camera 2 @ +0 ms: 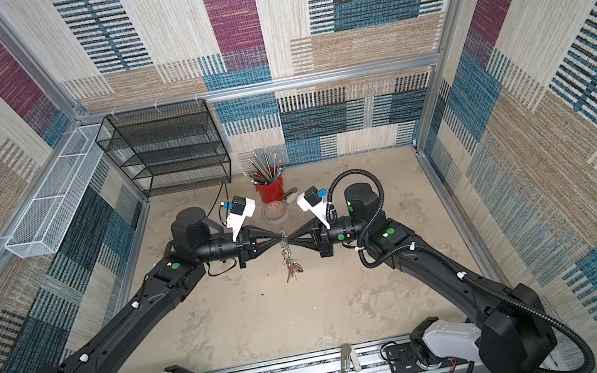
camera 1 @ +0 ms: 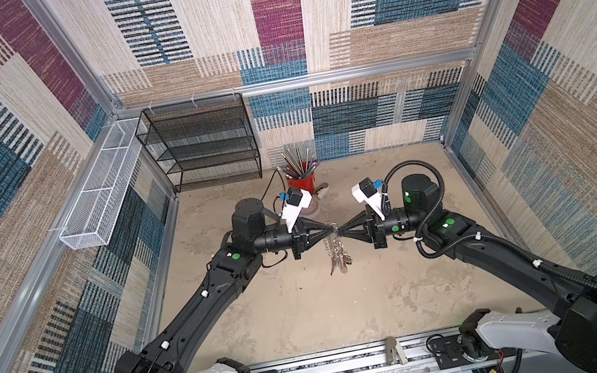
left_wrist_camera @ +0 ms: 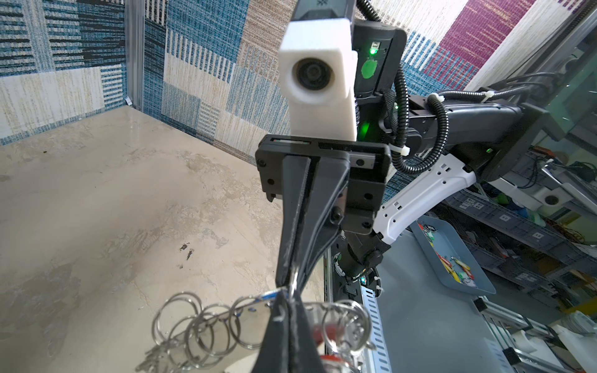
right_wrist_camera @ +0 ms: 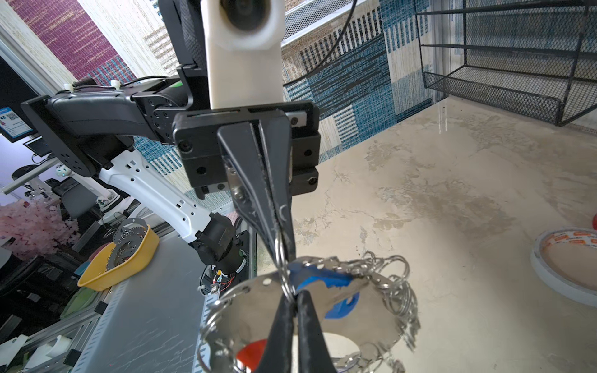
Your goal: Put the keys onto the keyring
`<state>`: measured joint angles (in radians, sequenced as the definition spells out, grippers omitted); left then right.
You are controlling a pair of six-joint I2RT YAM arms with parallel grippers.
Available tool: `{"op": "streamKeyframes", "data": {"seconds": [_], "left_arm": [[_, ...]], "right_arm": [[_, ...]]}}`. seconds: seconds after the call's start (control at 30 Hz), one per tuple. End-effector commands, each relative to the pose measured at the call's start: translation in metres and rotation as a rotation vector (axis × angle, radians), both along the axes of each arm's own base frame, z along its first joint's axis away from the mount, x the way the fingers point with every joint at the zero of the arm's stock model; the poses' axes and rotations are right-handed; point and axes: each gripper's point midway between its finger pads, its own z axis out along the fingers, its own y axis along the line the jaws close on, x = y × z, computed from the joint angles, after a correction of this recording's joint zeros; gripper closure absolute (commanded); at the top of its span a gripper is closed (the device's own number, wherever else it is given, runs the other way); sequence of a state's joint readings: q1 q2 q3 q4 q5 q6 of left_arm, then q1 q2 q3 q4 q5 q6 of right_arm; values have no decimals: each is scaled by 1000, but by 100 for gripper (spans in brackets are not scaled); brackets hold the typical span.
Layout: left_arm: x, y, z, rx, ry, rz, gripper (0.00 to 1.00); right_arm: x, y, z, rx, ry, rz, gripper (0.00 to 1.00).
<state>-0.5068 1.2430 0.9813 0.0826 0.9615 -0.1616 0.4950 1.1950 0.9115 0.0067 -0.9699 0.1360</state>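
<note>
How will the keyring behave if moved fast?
The keyring is a flat metal plate, probably stiff. Its loose split rings and the keys dangling below would likely swing and tangle. The thin rings may slip in the jaws.

A black mesh shelf rack [camera 1: 200,142] is set against the patterned back wall above the tabletop [camera 1: 309,315], and a long white wire basket [camera 1: 102,186] runs along the left wall beside it. Right of the rack a red cup [camera 1: 302,183] holds upright pencils [camera 1: 299,161], and a tape roll [camera 2: 275,212] lies flat just in front of the cup
</note>
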Motion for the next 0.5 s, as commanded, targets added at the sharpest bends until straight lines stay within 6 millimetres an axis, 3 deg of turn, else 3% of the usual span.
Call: {"op": "streamKeyframes", "data": {"seconds": [0.0, 0.47], "left_arm": [[-3, -1, 15, -48, -40, -12, 100], [-6, -6, 29, -153, -29, -59, 100]], "right_arm": [[2, 1, 5, 14, -20, -3, 98], [2, 7, -1, 10, 5, 45, 100]]}}
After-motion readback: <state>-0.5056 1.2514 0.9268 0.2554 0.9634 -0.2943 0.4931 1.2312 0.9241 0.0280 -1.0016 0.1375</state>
